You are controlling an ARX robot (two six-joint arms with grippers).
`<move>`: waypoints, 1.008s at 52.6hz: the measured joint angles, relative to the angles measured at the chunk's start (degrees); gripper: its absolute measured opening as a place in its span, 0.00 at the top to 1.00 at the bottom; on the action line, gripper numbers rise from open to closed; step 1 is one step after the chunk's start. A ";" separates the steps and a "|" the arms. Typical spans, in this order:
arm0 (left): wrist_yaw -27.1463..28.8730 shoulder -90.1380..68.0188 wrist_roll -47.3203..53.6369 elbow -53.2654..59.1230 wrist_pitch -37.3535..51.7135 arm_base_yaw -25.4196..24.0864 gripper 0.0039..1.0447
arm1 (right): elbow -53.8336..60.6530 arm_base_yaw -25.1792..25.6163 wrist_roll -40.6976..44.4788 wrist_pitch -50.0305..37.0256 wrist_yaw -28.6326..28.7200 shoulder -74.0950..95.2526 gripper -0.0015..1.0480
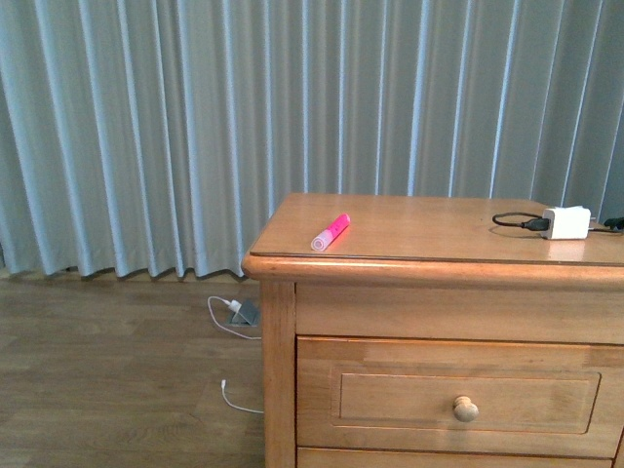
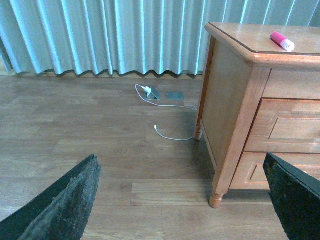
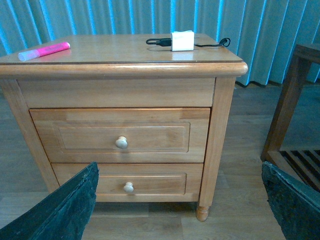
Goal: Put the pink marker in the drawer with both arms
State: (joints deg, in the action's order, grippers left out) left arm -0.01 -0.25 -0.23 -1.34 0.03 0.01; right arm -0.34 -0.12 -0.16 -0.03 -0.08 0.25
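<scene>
L hand [image 2: 179, 167] wide, empty | R hand [image 3: 179, 172] wide, empty | pink marker [image 1: 331, 232] on dresser top [image 1: 439, 226] | drawer [image 1: 390, 400] shut

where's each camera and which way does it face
Front view: on the robot's body, facing the dresser top and curtain; no arm shows.
Left wrist view: on the left wrist, looking over the floor at the dresser's side; the open left gripper frames it.
Right wrist view: on the right wrist, facing the closed drawer; the open right gripper frames it.
Shared: all three show the pink marker on the dresser.
</scene>
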 joint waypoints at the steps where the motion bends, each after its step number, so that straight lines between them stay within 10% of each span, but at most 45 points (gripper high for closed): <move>1: 0.00 0.00 0.00 0.00 0.00 0.00 0.06 | 0.00 0.00 0.00 0.00 0.00 0.00 0.08; 32: 0.00 0.00 0.00 0.00 0.00 0.00 0.06 | -3.80 -2.75 -5.70 5.62 -4.72 11.98 0.08; 53: 0.00 0.00 0.00 0.00 0.00 0.00 0.06 | -16.55 -14.45 -8.61 -26.32 -7.91 64.19 0.08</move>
State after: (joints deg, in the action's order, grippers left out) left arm -0.01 -0.25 -0.23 -1.34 0.03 0.01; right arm -16.88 -14.57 -8.78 -26.35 -7.99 64.45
